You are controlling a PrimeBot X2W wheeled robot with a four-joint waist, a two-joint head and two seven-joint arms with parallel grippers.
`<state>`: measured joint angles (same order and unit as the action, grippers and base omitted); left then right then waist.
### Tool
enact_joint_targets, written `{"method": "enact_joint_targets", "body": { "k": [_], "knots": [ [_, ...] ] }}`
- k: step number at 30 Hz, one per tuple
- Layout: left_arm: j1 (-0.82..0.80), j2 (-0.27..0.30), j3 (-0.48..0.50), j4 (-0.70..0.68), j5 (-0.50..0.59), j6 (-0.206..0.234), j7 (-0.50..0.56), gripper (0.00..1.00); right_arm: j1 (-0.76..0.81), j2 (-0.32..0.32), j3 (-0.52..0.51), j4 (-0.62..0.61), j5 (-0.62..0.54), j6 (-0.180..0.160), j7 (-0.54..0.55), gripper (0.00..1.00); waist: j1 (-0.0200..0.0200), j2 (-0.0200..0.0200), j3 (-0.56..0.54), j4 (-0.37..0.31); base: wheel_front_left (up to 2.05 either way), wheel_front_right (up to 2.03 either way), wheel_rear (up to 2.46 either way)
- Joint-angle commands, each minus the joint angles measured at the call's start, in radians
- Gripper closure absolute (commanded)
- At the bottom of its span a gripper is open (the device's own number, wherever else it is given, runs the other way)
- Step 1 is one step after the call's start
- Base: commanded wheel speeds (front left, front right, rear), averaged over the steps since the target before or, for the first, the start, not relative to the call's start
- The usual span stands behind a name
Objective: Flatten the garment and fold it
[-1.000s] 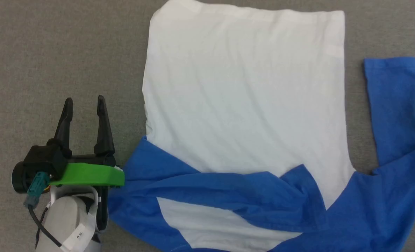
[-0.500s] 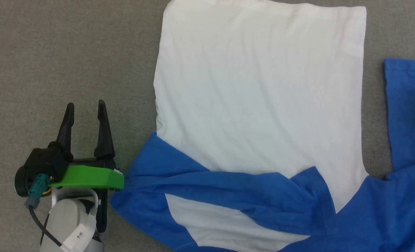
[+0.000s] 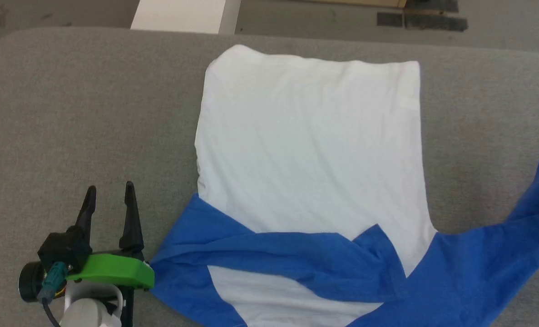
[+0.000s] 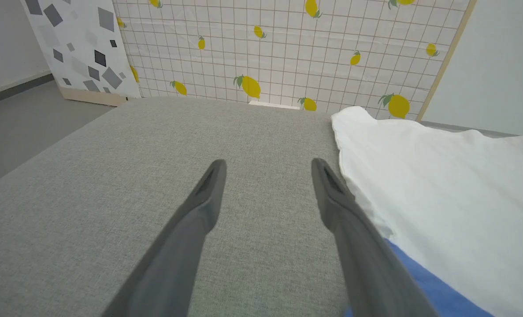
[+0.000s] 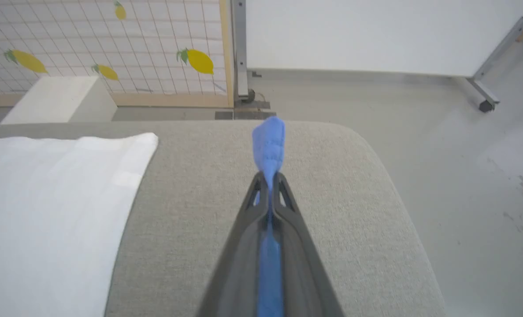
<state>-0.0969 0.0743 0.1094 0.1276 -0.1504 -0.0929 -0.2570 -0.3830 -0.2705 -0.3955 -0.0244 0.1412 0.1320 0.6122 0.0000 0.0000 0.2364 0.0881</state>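
— Well, from the head we see the T-shirt (image 3: pixel 310 150) spread on the grey surface (image 3: pixel 69 113), with the left gripper (image 3: pixel 110 187) beside it, fingers apart and empty.
— Our right wrist adds the right gripper (image 5: pixel 269 176), its fingers pinched on the T-shirt's blue cloth.

A staged test lab. Beyond the grey fabric-covered worktop (image 3: pixel 69 113) stand a lemon-printed grid backdrop panel (image 4: pixel 287 44) and a white wheeled partition board (image 5: pixel 354 35) on bare grey floor (image 5: pixel 464 176).
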Motion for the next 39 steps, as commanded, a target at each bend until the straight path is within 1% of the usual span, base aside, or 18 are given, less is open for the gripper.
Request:
{"method": "enact_joint_targets", "body": {
  "k": [1, 5, 8, 11, 12, 15, 17, 20, 24, 28, 33, 37, 39],
  "knots": [
    [0.020, 0.002, 0.005, 0.000, 0.006, -0.006, -0.005, 0.00, 0.040, 0.019, 0.020, -0.069, 0.016, -0.001, 0.026, 1.00, 0.0000, 0.0000, -0.067, -0.036, 0.00, 0.00, 0.00],
    [0.037, 0.001, 0.007, 0.001, 0.011, -0.011, -0.005, 0.00, 0.121, 0.039, 0.107, -0.290, 0.037, -0.001, 0.104, 1.00, 0.0000, 0.0000, -0.091, -0.040, 0.00, 0.00, 0.00],
    [0.038, 0.001, 0.004, 0.002, 0.012, -0.015, -0.005, 0.00, 0.157, 0.042, 0.211, -0.430, 0.046, -0.001, 0.164, 1.00, 0.0000, 0.0000, -0.097, -0.038, 0.00, 0.00, 0.00],
    [0.035, 0.001, 0.000, 0.002, 0.013, -0.018, -0.005, 0.00, 0.159, 0.030, 0.337, -0.498, 0.057, -0.001, 0.193, 1.00, 0.0000, 0.0000, -0.097, -0.033, 0.00, 0.00, 0.00],
    [0.033, 0.002, -0.002, 0.003, 0.013, -0.019, -0.005, 0.00, 0.152, 0.027, 0.393, -0.512, 0.058, -0.001, 0.198, 1.00, 0.0000, 0.0000, -0.096, -0.030, 0.00, 0.00, 0.00],
    [0.027, 0.001, -0.010, 0.006, 0.013, -0.021, -0.005, 0.00, 0.125, 0.026, 0.545, -0.520, 0.064, -0.001, 0.202, 1.00, 0.0000, 0.0000, -0.090, -0.016, 0.00, 0.00, 0.00],
    [0.025, -0.001, -0.013, 0.008, 0.011, -0.022, -0.005, 0.00, 0.102, 0.034, 0.651, -0.502, 0.072, -0.001, 0.198, 1.00, 0.0000, 0.0000, -0.085, -0.006, 0.00, 0.00, 0.00],
    [0.019, -0.004, -0.020, 0.013, 0.008, -0.024, -0.005, 0.00, 0.068, 0.052, 0.792, -0.433, 0.079, -0.001, 0.182, 1.00, 0.0000, 0.0000, -0.074, 0.015, 0.00, 0.00, 0.00],
    [0.009, -0.009, -0.030, 0.018, 0.004, -0.025, -0.005, 0.00, 0.038, 0.093, 0.931, -0.296, 0.101, -0.001, 0.145, 1.00, 0.0000, 0.0000, -0.055, 0.045, 0.00, 0.00, 0.00],
    [-0.001, -0.013, -0.040, 0.021, -0.001, -0.027, -0.005, 0.00, 0.012, 0.117, 1.041, -0.140, 0.117, -0.001, 0.120, 1.00, 0.0000, 0.0000, -0.032, 0.073, 0.00, 0.00, 0.00],
    [-0.013, -0.018, -0.050, 0.020, -0.007, -0.028, -0.005, 0.00, -0.018, 0.126, 1.128, 0.034, 0.135, -0.001, 0.106, 1.00, 0.0000, 0.0000, 0.001, 0.098, 0.00, 0.00, 0.00],
    [-0.022, -0.021, -0.056, 0.018, -0.011, -0.026, -0.005, 0.00, -0.035, 0.131, 1.152, 0.129, 0.158, -0.001, 0.098, 1.00, 0.0000, 0.0000, 0.020, 0.109, 0.00, 0.00, 0.00],
    [-0.024, -0.022, -0.058, 0.018, -0.013, -0.024, -0.005, 0.00, -0.037, 0.135, 1.153, 0.156, 0.181, -0.001, 0.099, 1.00, 0.0000, 0.0000, 0.022, 0.109, 0.00, 0.00, 0.00]
  ]
}}
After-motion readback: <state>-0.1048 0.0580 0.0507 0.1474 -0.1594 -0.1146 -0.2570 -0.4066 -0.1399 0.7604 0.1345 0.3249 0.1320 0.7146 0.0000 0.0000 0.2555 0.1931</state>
